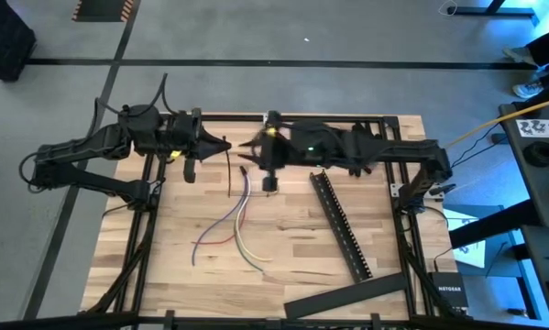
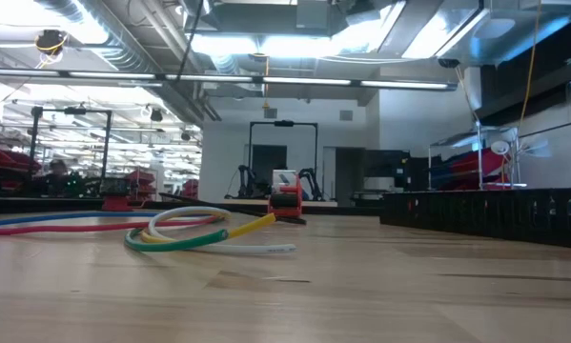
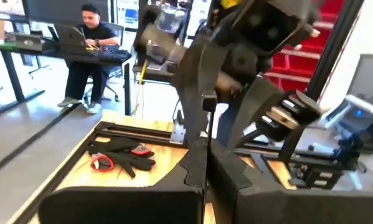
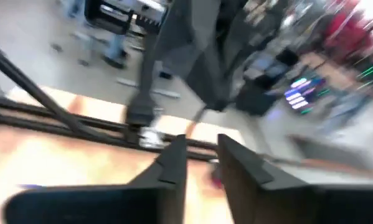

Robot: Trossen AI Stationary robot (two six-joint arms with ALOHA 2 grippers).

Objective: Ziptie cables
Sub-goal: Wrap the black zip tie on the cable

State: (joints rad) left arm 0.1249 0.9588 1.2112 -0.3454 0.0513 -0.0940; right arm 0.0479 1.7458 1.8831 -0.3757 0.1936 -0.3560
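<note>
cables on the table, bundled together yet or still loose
Loose. In the high view the cables fan apart across the wood with no tie around them, and both grippers, left and right, are away from them.

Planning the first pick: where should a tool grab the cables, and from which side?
Grip the cables near their far ends, where the strands run close together just under the two tools; toward the near edge they fan apart. Come straight down from above: they lie flat on the table, so a side approach would likely only push them. The slotted bar lies clear to the right.
</note>
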